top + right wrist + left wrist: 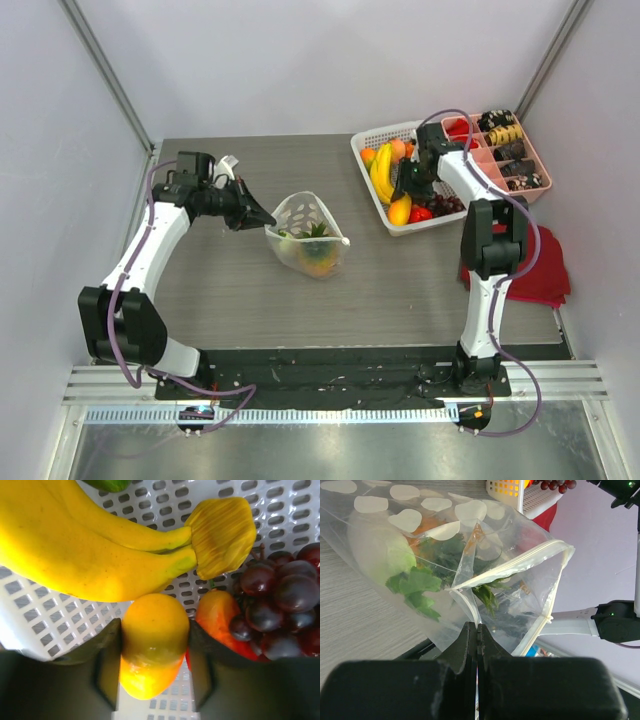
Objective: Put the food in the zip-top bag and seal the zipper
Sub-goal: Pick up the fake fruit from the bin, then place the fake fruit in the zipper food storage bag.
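Note:
The zip-top bag (308,235) stands in the middle of the table with its mouth held wide. My left gripper (268,218) is shut on the bag's near rim, with the film pinched between its fingers (470,645). The zipper (520,562) runs unsealed along the open mouth. Inside the bag (445,555) lie a white radish (375,550) with green leaves (415,587) and an orange piece (318,262). My right gripper (405,195) is down in the white basket (370,135). Both its fingers press the sides of a yellow-orange mango-like fruit (155,630).
Also in the basket are bananas (75,540), dark grapes (280,590), an orange-red piece (215,615) and a ridged yellow piece (222,530). A pink compartment tray (535,160) adjoins the basket on the right. A red cloth (540,270) lies at the right edge.

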`<state>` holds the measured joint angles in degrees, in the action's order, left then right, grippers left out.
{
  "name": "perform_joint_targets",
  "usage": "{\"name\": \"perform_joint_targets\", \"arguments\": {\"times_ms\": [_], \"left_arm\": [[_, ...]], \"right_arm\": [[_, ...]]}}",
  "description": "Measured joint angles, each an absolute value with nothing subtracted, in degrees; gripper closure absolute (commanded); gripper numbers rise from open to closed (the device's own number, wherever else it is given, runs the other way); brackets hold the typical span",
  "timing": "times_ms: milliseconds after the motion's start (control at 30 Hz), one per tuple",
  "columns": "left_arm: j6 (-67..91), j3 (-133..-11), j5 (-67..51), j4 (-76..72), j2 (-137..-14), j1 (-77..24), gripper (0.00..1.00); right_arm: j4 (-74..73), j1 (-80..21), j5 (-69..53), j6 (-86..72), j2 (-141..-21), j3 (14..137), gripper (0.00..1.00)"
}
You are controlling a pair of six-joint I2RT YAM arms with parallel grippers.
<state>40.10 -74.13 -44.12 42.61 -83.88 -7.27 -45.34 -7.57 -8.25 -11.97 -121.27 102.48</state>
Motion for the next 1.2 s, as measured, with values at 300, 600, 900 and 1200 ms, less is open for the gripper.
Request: {"name": "perform_joint_targets", "arguments": {"times_ms": [300, 600, 900, 1200], "left_arm": [[40.1, -74.1, -44.1, 42.1, -84.0, -7.3, 1.00], [40.8, -74.1, -44.2, 41.4, -84.0, -7.3, 1.00], [43.2, -74.1, -45.6, 39.6, -84.0, -7.3, 1.00], [44.4, -74.1, -47.2, 38.8, -84.0, -7.3, 1.00]], "right_arm": [[-44.9, -5.5, -11.5, -12.4, -114.2, 104.5, 0.99], [-23.5, -9.3, -15.6, -16.0, -88.3, 98.0, 0.99], [10.0, -33.3, -16.2, -9.9, -73.6, 73.8, 0.99], [20.6, -41.7, -16.2, -1.4, -81.7, 65.9, 0.99]]}}
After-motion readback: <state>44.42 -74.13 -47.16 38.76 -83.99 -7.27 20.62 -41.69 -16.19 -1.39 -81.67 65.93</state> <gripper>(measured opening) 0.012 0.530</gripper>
